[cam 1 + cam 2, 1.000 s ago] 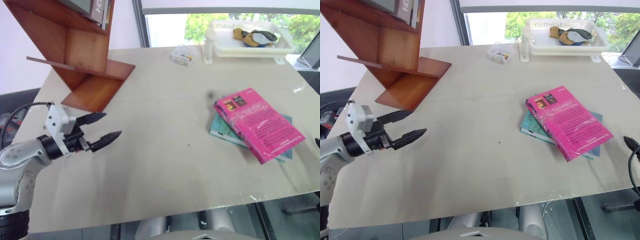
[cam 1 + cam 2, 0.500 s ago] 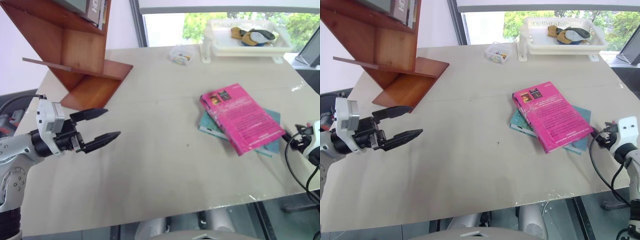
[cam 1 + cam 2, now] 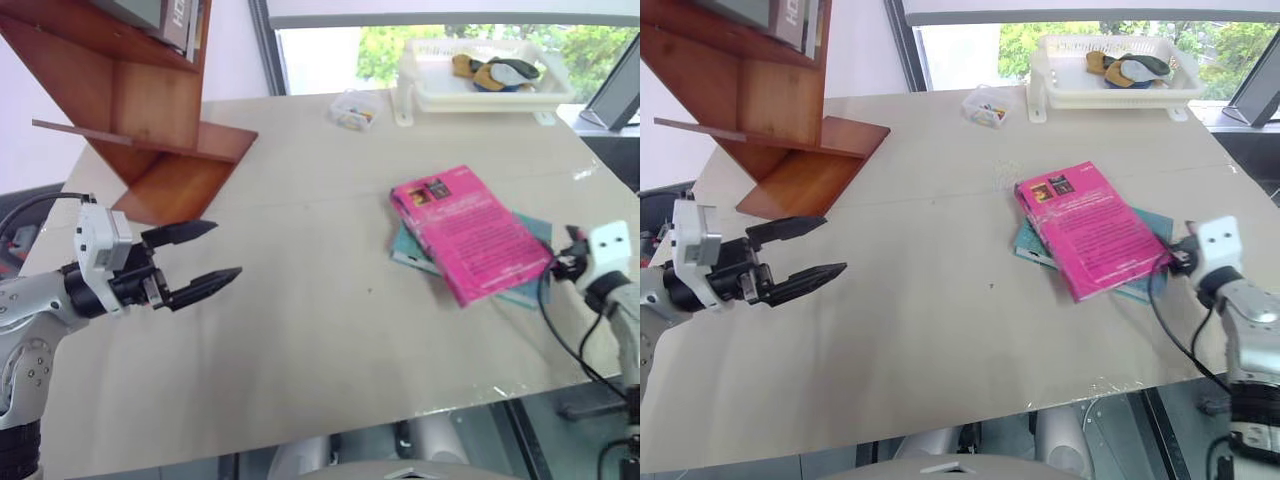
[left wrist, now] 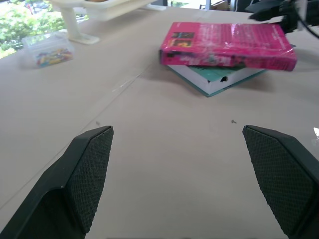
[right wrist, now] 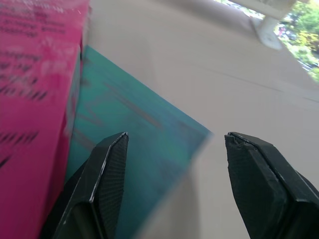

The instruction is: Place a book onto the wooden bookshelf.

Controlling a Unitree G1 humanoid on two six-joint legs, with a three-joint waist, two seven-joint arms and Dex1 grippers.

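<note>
Left eye view: the pink book (image 3: pixel 468 235) lay flat on the beige surface (image 3: pixel 320 330), stacked on a teal-blue book (image 3: pixel 525 292), well apart from the wooden bookshelf (image 3: pixel 130 110) standing at the far left corner. Left gripper (image 3: pixel 205 255) hovered over the near left part of the surface, jaws spread wide, holding nothing. Right gripper (image 5: pixel 172 184) sat level at the stack's right edge; right wrist view showed its jaws spread, with the teal cover's corner between them and the pink cover just beside one finger. No contact with either book could be confirmed. A white tray (image 3: pixel 480 90) stood at the far edge.
</note>
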